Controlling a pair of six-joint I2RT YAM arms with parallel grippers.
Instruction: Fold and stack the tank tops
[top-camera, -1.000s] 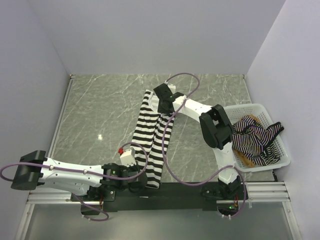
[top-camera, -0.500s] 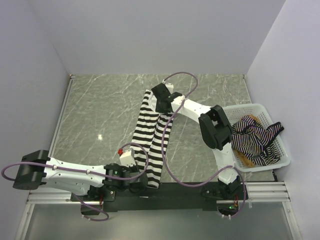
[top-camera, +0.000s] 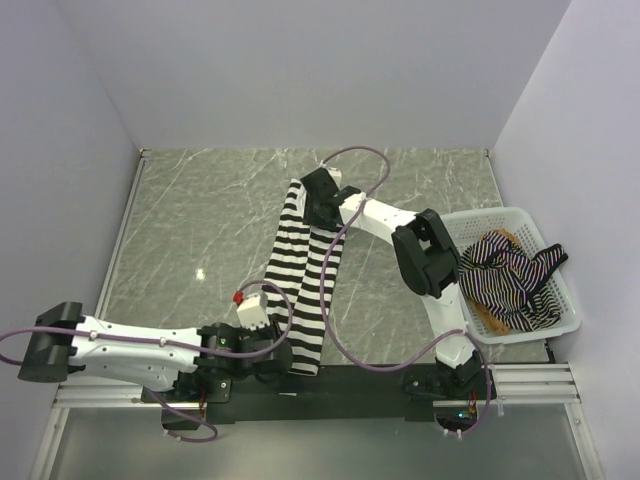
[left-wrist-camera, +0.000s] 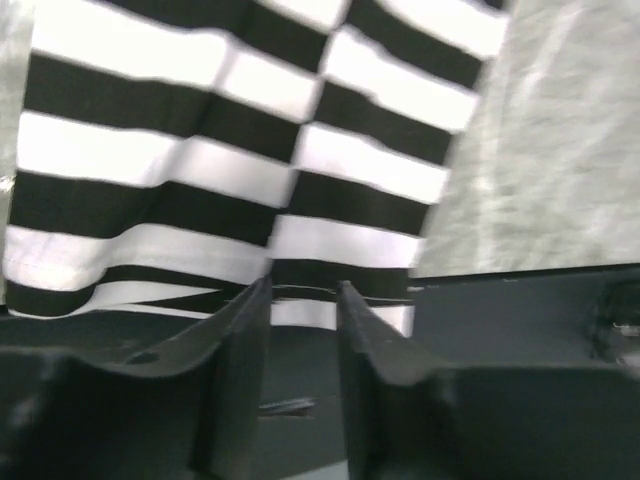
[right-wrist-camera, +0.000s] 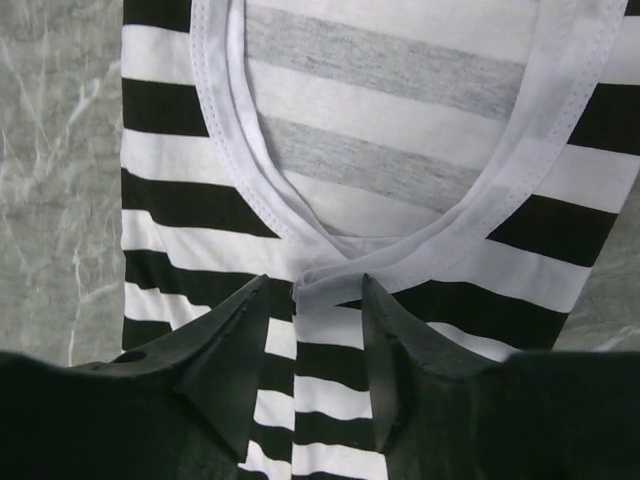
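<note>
Pale lavender walls (top-camera: 300, 70) close in a grey-green marbled surface (top-camera: 200, 220). At the far left the left arm (top-camera: 130, 345) lies low along the near edge, reaching to the right. The left gripper (top-camera: 283, 357) sits at the bottom hem of the black-and-white striped tank top (top-camera: 300, 280). In the left wrist view the gripper (left-wrist-camera: 300, 290) has its jaws a narrow gap apart; the hem of the striped tank top (left-wrist-camera: 230, 190) runs across just past the fingertips, and nothing looks pinched between them, though I cannot tell whether they touch the cloth.

The striped tank top lies in a long, narrow band down the middle of the surface, running from the far centre to the dark strip at the near edge, with its lower end slanting slightly to the left.

At its upper end the right gripper (top-camera: 314, 208) hangs over the neckline. In the right wrist view the gripper (right-wrist-camera: 310, 285) has its jaws moderately wide; they straddle the white binding where the neck opening comes to a point, and the cloth (right-wrist-camera: 400, 150) lies flat and loose between them.

The right arm (top-camera: 425, 255) slants back to its base at lower right; a purple cable (top-camera: 335, 330) loops beside it.

Furthest right, a white mesh basket (top-camera: 520, 212) stands on the surface. The thin-striped tank top (top-camera: 510, 280) is heaped in it with black trim draped over the right rim, and the tan-brown tank top (top-camera: 488, 318) shows beneath.
</note>
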